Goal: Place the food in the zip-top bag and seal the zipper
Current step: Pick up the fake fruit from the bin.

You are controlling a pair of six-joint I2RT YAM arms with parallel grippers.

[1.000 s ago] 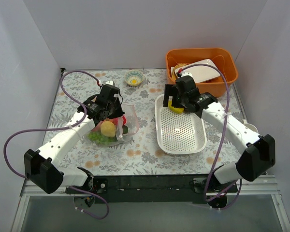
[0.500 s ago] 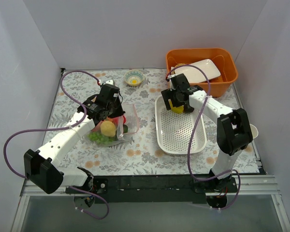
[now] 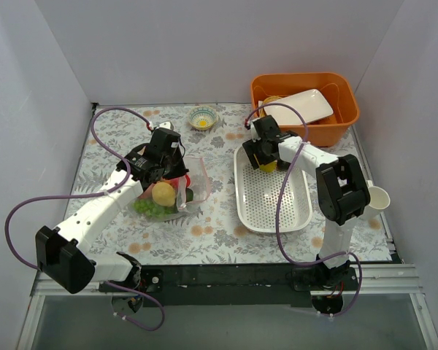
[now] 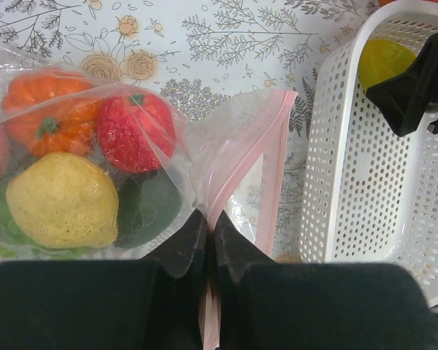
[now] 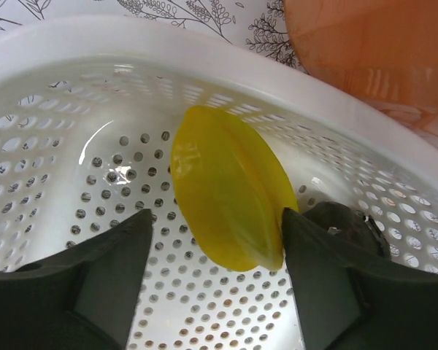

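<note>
Both fingers of the right gripper [image 5: 217, 222] stand apart, astride the yellow toy fruit [image 5: 226, 186] in the white perforated basket [image 5: 66, 138]. The left gripper [image 4: 210, 222] is pinched shut on the zip-top bag [image 4: 237, 142] beside its pink zipper [image 4: 275, 168]. Red, orange and yellow toy fruits [image 4: 135, 131] lie inside.

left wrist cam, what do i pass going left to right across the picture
orange toy fruit → red toy fruit → zipper → near wall of the white basket → yellow toy fruit lying in the basket. The big yellow fruit and the dark green one sit under the first two, so they are left out.
</note>
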